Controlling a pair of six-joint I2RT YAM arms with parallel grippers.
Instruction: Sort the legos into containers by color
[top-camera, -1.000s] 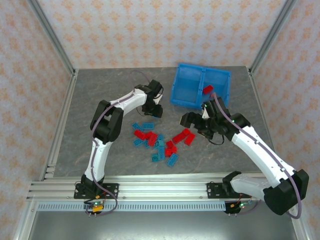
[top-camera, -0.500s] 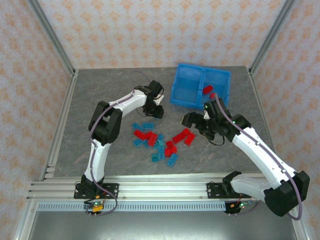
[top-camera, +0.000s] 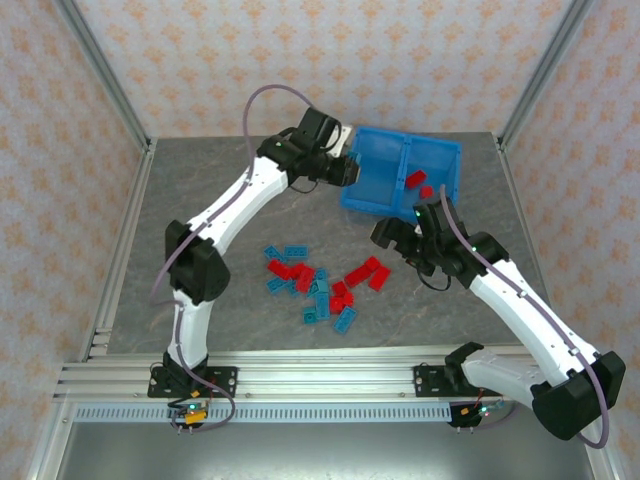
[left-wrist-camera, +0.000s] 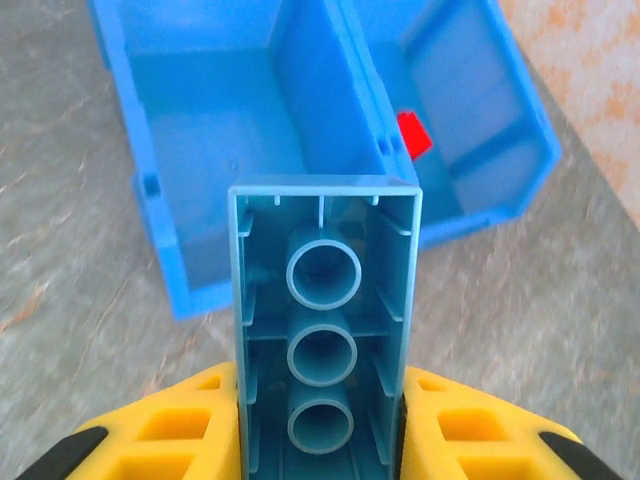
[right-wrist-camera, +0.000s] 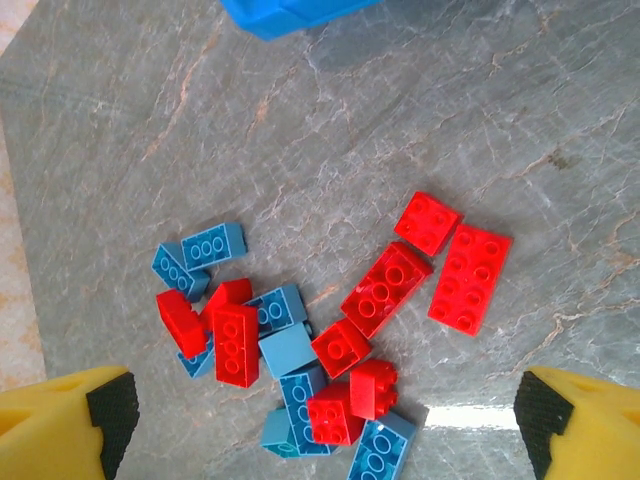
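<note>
Left gripper (left-wrist-camera: 320, 425): pinching a teal brick (left-wrist-camera: 325, 320) by its long sides, hollow underside toward the lens, bottom centre of the wrist frame.
Teal brick's place: at the left edge of the blue bin (top-camera: 372, 205) in the overhead frame (height above it unclear).
Right compartment (left-wrist-camera: 470, 110): two red bricks, one against the middle wall.
Right gripper (right-wrist-camera: 320, 415): spread wide, yellow fingers (right-wrist-camera: 70, 420) in the lower corners, hanging above the pile.
Loose legos (top-camera: 320, 280): red and teal mixed, centre of the overhead frame on the grey table (top-camera: 200, 200), apart from the bin.
</note>
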